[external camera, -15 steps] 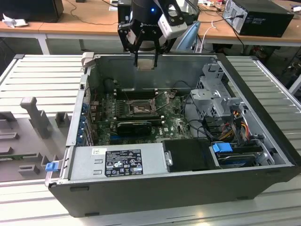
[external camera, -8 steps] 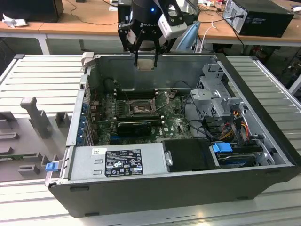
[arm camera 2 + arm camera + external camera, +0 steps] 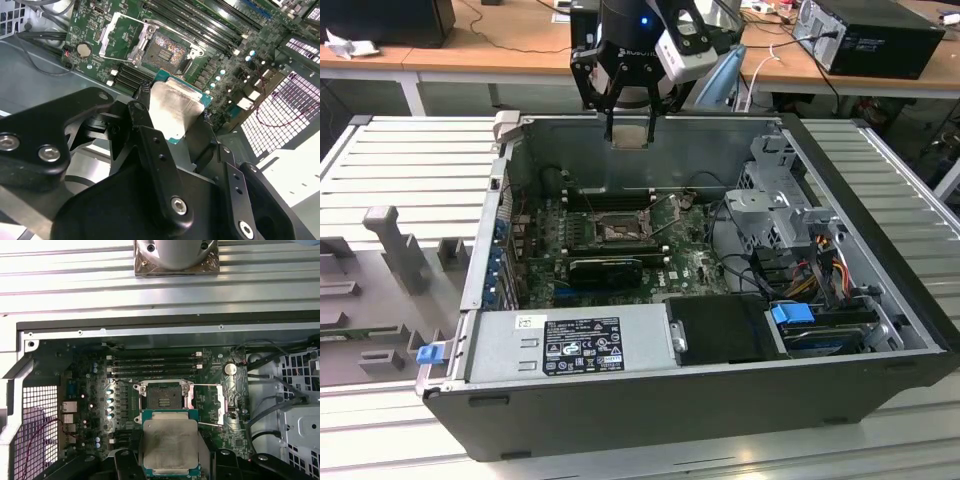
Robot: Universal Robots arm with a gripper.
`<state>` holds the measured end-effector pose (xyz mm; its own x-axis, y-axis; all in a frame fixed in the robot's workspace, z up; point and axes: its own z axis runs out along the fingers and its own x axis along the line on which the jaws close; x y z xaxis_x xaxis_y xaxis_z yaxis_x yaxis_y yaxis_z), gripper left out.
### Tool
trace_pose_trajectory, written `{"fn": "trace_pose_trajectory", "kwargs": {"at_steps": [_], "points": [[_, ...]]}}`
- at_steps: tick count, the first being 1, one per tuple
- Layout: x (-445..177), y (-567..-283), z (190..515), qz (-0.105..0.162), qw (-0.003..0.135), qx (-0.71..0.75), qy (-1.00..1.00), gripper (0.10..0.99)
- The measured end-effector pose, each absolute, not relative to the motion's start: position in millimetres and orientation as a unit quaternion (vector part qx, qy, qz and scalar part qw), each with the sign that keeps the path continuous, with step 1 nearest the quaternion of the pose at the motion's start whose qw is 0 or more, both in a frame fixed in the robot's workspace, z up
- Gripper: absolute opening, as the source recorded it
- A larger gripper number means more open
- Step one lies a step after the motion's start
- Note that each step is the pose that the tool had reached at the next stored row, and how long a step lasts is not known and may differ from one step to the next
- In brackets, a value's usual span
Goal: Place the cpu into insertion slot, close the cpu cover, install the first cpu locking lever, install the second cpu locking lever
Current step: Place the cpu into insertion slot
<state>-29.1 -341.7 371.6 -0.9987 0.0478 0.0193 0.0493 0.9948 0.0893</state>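
Tool point(image 3: 631, 128) clamped on cpu point(image 3: 630, 140), fingers gripping two opposite edges; pale metallic face shows in both wrist views. Cpu held in air over far edge of open computer case point(image 3: 620, 400) in exterior view, well above green board point(image 3: 690, 265). Insertion slot point(image 3: 162, 399) bare, dark centre exposed, well apart from cpu. Cpu cover point(image 3: 221, 407) flipped open, just beside slot. Case rests on ribbed metal counter point(image 3: 410, 170).

A robotics lab or electronics workshop: in the exterior view an opened computer case point(image 3: 670, 405) sits mid-frame on a ribbed metal table point(image 3: 410, 160); wooden tables point(image 3: 500, 50) along the top carry cables point(image 3: 758, 68) and, upper right, another computer point(image 3: 870, 35).
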Motion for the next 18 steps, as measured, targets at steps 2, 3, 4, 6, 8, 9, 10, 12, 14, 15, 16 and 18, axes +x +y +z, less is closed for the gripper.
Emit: {"fn": "trace_pose_trajectory", "kwargs": {"at_steps": [2,3,4,6,8,9,10,12,14,15,16,18], "points": [[-29.1,-341.8,371.5,-0.045,0.008,-0.027,-0.999,0.529],[-29.1,-341.7,371.5,-0.045,0.008,-0.029,-0.999,0.529],[-29.1,-341.8,371.5,-0.045,0.008,-0.031,-0.998,0.529],[-29.1,-341.7,371.5,-0.045,0.008,-0.035,-0.998,0.529],[-29.1,-341.7,371.5,-0.045,0.008,-0.038,-0.998,0.529],[-29.1,-341.7,371.5,-0.045,0.008,-0.04,-0.998,0.529],[-29.2,-341.7,371.4,-0.045,0.008,-0.043,-0.998,0.529],[-29.2,-341.7,371.4,-0.045,0.008,-0.048,-0.998,0.529],[-29.1,-341.7,371.3,-0.045,0.007,-0.051,-0.998,0.529],[-29.2,-341.8,371.4,-0.045,0.007,-0.053,-0.998,0.529],[-29.2,-341.7,371.3,-0.045,0.007,-0.054,-0.997,0.529],[-29.2,-341.7,371.3,-0.045,0.007,-0.057,-0.997,0.529]]}}
